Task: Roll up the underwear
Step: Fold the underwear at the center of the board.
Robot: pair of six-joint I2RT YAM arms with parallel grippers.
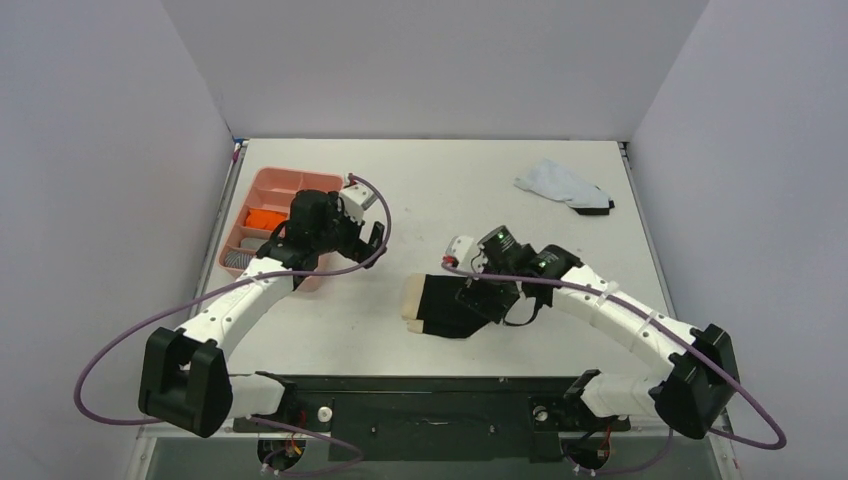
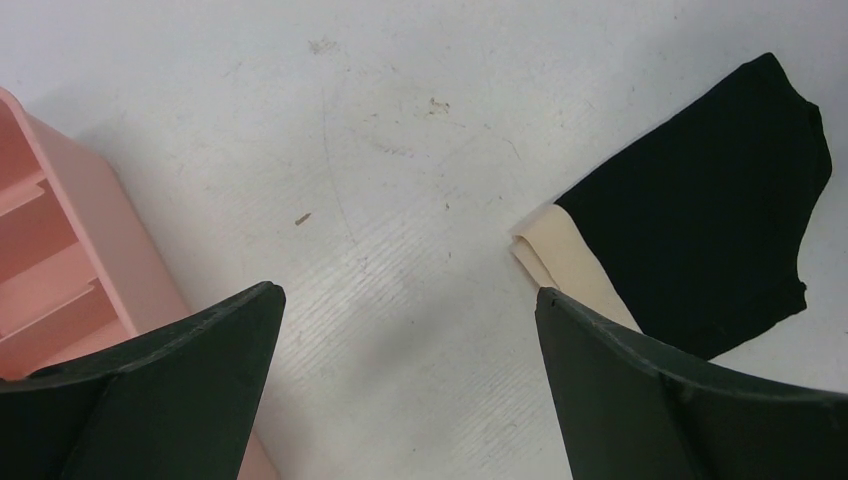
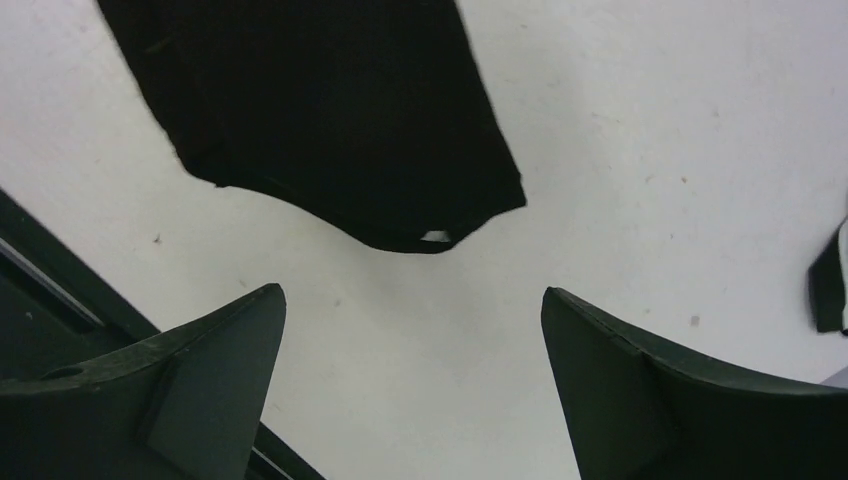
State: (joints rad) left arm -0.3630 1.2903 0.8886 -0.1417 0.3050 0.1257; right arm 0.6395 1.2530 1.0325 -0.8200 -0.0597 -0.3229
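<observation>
White table [image 1: 430,190] bearing a pink tray [image 1: 270,188] at left, black underwear [image 1: 440,305] with a beige waistband near centre, and a pale crumpled cloth [image 1: 558,182] at far right.

Pink compartment tray [image 1: 268,183] by the left edge of a white table [image 1: 450,195], pale blue cloth [image 1: 558,183] (crumpled) at far right

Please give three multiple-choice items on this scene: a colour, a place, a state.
1. The bright garment in the pink plastic compartment tray is: A) green; B) orange; C) purple.
2. The black cloth underwear with beige waistband lies: A) inside the tray; B) flat on the white table; C) hanging off the table's edge.
3. The right gripper is: A) open; B) shut on underwear; C) shut, empty.
Answers: 1B, bright orange shows; 2B, spread on the tabletop; 3A, fingers stand wide apart.
</observation>
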